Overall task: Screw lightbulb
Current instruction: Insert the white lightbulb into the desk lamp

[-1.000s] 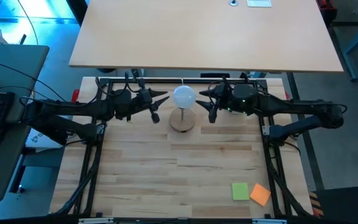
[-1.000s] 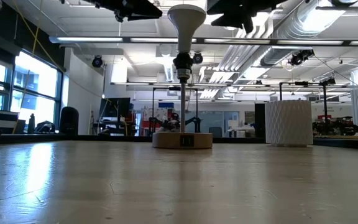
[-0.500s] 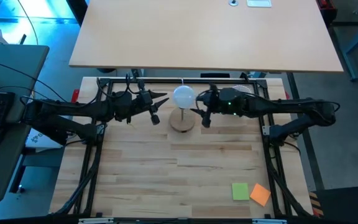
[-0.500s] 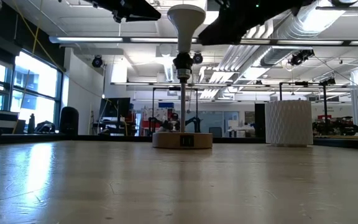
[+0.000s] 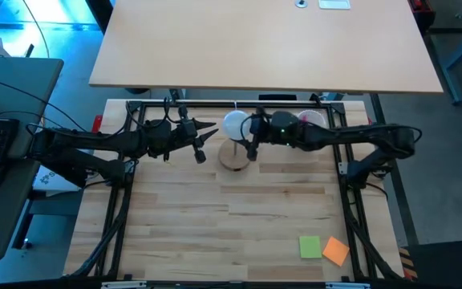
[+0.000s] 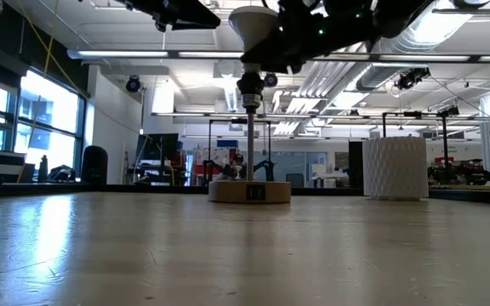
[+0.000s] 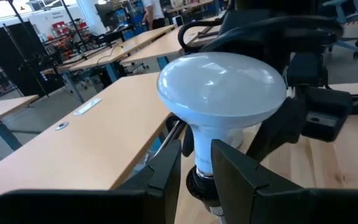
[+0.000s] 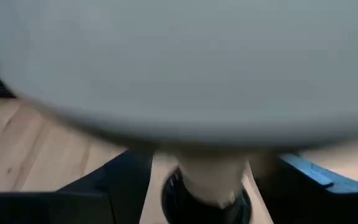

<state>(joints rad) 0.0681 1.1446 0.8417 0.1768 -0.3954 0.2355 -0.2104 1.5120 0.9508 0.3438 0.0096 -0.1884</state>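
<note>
high view, bulb: the white bulb (image 5: 235, 124) sits on top of a round wooden stand (image 5: 235, 156) near the far edge of the table (image 5: 279, 217).
high view, right gripper: the right gripper (image 5: 249, 139) is up against the bulb's right side, fingers spread around its neck.
high view, left gripper: the left gripper (image 5: 207, 132) hangs just left of the bulb, apart from it; its fingers are slightly apart.
high view, other things: a green note (image 5: 310, 246) and an orange note (image 5: 336, 251) lie touching near the table's front right corner.
low view, bulb: the bulb (image 6: 254, 32) stands upright on a thin post, screw base down in a black socket (image 6: 249, 85), above the stand (image 6: 249, 190).
low view, background: a white ribbed cup (image 6: 395, 167) stands farther back to the right.
left wrist view: the bulb (image 7: 221, 93) is ahead of the left fingers (image 7: 163, 168), with the other arm's dark gripper behind it.
right wrist view: the bulb (image 8: 166, 68) fills the frame, the right fingers (image 8: 120, 177) on either side of its neck without visibly touching.
</note>
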